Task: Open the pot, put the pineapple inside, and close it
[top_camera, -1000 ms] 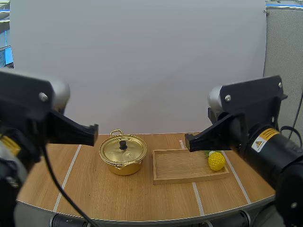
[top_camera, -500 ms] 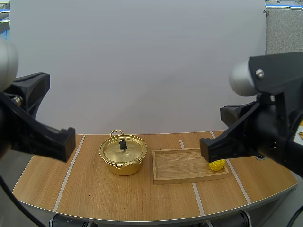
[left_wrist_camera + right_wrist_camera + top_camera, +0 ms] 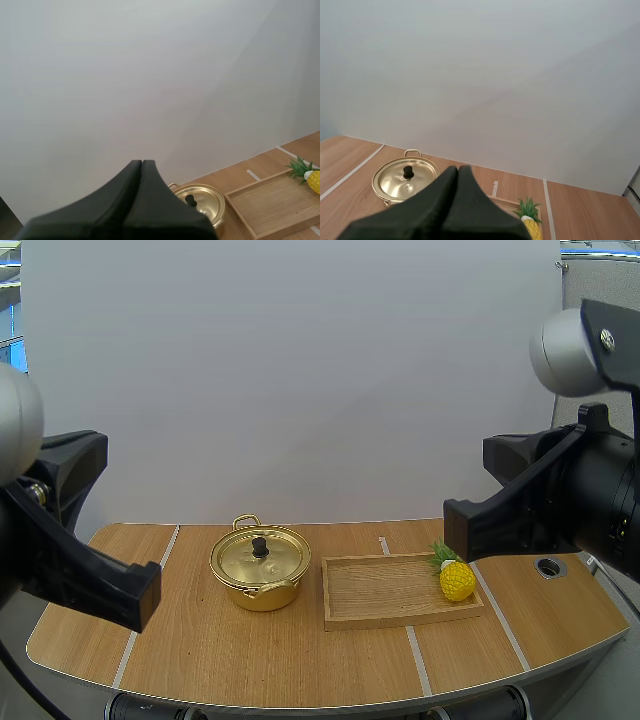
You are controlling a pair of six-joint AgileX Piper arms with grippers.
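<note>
The pot (image 3: pixel 260 568) stands on the table (image 3: pixel 200 650). It is golden, and its lid (image 3: pixel 243 562) sits closed on it, with a black knob (image 3: pixel 260 545) at the lid's middle. One of its small handles points toward the far edge of the table. Just beside the pot, on its right in the high view, lies a shallow wooden tray (image 3: pixel 385 617); a narrow strip of table shows between the two. The pineapple (image 3: pixel 457 580) lies at the right end of the tray, its green leaves turned toward the far side of the table. White tape lines (image 3: pixel 150 590) run across the tabletop.

The left tool (image 3: pixel 141 165) has its fingers pressed together into one dark wedge, with nothing between them. It is raised well clear of the table, and the pot is in sight past its tip. The right tool (image 3: pixel 458 170) is pressed together in the same way and also holds nothing. It is high above the table, well apart from both the pot and the pineapple.
</note>
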